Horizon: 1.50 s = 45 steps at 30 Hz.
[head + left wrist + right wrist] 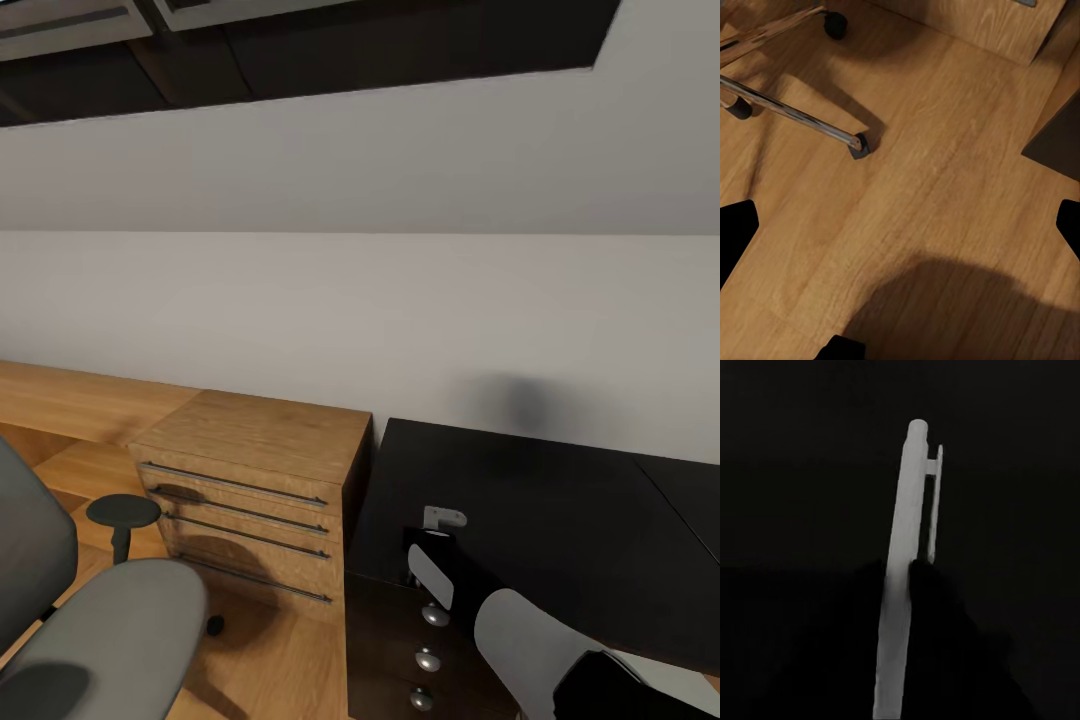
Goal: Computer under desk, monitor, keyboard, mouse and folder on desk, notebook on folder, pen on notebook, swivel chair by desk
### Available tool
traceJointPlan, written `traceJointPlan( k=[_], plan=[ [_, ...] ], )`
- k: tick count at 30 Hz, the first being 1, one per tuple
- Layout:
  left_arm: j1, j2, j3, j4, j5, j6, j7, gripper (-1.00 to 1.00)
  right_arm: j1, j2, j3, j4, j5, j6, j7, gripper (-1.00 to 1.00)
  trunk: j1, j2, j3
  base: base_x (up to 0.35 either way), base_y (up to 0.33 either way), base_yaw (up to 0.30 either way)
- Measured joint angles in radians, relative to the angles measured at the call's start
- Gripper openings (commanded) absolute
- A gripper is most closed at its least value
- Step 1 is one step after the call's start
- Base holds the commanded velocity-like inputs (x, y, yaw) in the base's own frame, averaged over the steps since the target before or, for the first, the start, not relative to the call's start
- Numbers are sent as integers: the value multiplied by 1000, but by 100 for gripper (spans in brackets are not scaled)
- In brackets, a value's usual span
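One pen (904,570) is what we have in hand: in the right wrist view it runs as a slim white stick with a pocket clip on one side near its rounded end, bright against a black surface that we take to be the desk top. The right gripper (432,545) is closed on the pen, whose pale clip end pokes out above the dark fingers in the head view. There it sits over the desk (540,520), near the front left corner of the glossy black top, just above the column of drawers with round silver knobs.

We judge the step in hand to be carrying the pen to its resting place on top of the notebook. No notebook or folder shows on the stretch of desk top we can see, so the next move calls for finding that stack first, probably further along the top, then lowering the pen flat onto it so it does not roll.

Beside the desk's left end stands a wooden cabinet (250,490) with long metal bar handles. Further left, the swivel chair (90,640) shows its grey seat and a black armrest; its chrome base (795,114) and casters lie on the wooden floor (930,202) below the left arm. We cannot tell whether the left gripper is wide or narrow.
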State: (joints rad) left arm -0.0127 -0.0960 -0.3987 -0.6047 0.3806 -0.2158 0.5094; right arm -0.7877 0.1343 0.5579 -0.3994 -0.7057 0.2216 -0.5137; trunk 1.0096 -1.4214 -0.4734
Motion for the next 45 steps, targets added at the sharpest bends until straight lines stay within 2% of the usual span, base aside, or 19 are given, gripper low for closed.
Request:
traceJointPlan(
  k=[37, 45],
  plan=[
    [0, -1, -4, 0, -1, -1, -3, 100, 0, -1, -1, -2, -6, -2, -2, -100, 0, 0, 0, 0, 0, 0],
    [0, -1, -5, 1, -4, -2, -7, 100, 0, -3, -2, -22, -9, -5, -5, -100, -31, 56, 25, 0, 0, 0]
  ],
)
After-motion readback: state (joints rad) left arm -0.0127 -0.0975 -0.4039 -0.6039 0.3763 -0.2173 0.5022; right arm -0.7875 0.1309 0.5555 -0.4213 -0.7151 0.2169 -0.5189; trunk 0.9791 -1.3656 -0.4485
